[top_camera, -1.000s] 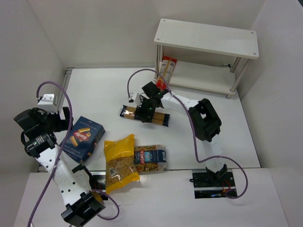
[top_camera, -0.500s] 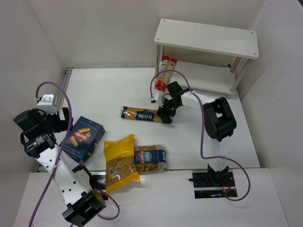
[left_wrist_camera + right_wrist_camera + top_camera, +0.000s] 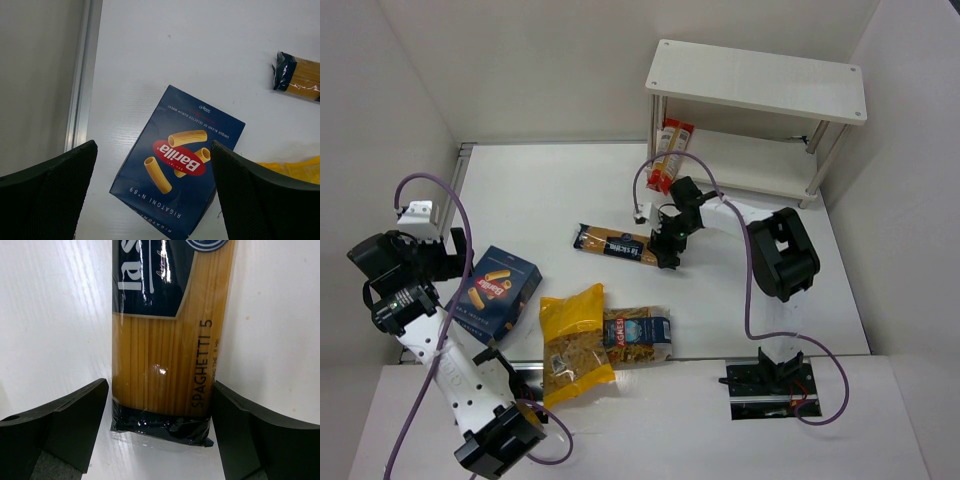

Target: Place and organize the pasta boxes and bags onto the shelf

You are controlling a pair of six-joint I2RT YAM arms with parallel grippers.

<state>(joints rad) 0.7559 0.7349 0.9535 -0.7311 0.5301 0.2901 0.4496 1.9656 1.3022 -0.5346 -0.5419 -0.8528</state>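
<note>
One long, dark-blue-labelled spaghetti pack [image 3: 170, 365] lies between the spread fingers [image 3: 70, 420] of the right gripper [image 3: 159, 407]; closing on it likely comes next.

1. Swung the right gripper [image 3: 667, 257] off the middle of the long spaghetti pack [image 3: 615, 243].
2. Carried it along the pack to the end nearer the shelf [image 3: 755, 80].
3. Settled there, fingers [image 3: 75, 412] spread on either side of that end.
4. Pulled the right elbow back rightward.
</note>
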